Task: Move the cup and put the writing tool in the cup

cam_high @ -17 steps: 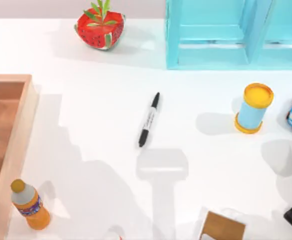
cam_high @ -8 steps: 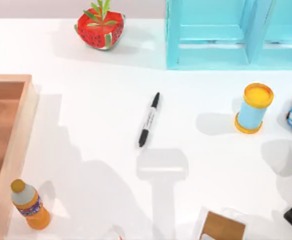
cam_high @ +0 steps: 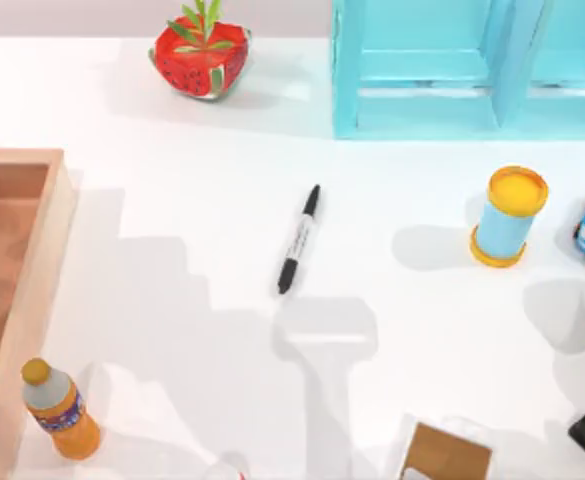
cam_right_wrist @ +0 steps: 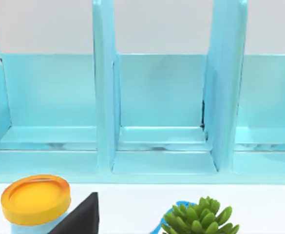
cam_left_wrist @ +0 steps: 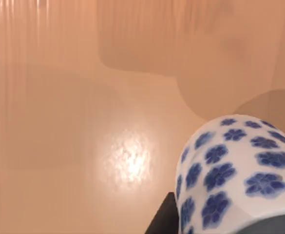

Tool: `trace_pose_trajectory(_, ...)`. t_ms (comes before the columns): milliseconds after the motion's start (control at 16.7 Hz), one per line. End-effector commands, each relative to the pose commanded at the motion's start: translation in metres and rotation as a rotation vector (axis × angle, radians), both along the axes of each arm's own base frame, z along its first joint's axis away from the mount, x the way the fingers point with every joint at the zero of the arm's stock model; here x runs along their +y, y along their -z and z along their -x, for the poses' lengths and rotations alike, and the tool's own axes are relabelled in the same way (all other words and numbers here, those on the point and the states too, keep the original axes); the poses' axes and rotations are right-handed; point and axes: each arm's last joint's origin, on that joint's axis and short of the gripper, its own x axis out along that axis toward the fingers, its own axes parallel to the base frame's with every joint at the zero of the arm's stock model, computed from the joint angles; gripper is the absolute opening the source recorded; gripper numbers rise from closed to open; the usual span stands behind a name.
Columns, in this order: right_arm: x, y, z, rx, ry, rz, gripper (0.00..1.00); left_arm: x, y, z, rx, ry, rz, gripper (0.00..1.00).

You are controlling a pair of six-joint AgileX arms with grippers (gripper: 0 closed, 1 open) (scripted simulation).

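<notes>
Lifting the cup (cam_left_wrist: pixel 235 170) clear of the wooden tray (cam_high: pixel 32 260) at the table's left edge calls for a level carry; the left end effector appears clamped on it, one dark finger (cam_left_wrist: pixel 164 219) against its wall. Mid-table the marker pen (cam_high: pixel 299 239) lies flat on glossy white table (cam_high: pixel 172 200). Whether the right end effector is open cannot be told; it faces a light-blue shelf rack (cam_right_wrist: pixel 157 97).

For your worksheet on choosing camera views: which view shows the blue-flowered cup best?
The left wrist view: the cup sits close up, its blue flower pattern plain, over a brown wooden surface, with a dark finger of the left hand beside it. The top view has the marker pen lying on the table.
</notes>
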Motion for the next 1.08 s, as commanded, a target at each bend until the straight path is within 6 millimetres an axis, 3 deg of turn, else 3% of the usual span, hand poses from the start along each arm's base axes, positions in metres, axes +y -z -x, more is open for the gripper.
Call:
trace_pose_trajectory(120,0.0,0.0,0.0,0.0,0.0,0.0,1.0,-0.015,-0.023,-0.009,-0.017,-0.027,0.002,0.0)
trace_pose_trajectory(300,0.0,0.0,0.0,0.0,0.0,0.0,1.0,-0.056,-0.06,-0.011,-0.005,-0.021,0.013,0.0)
trace_pose_trajectory(540,0.0,0.0,0.0,0.0,0.0,0.0,1.0,-0.119,-0.099,0.009,0.053,0.05,0.023,0.0)
trace_pose_trajectory(660,0.0,0.0,0.0,0.0,0.0,0.0,1.0,-0.138,-0.11,0.019,0.08,0.078,0.022,0.0)
trace_pose_trajectory(1080,0.0,0.0,0.0,0.0,0.0,0.0,1.0,-0.145,-0.11,0.021,0.096,0.088,0.021,0.0)
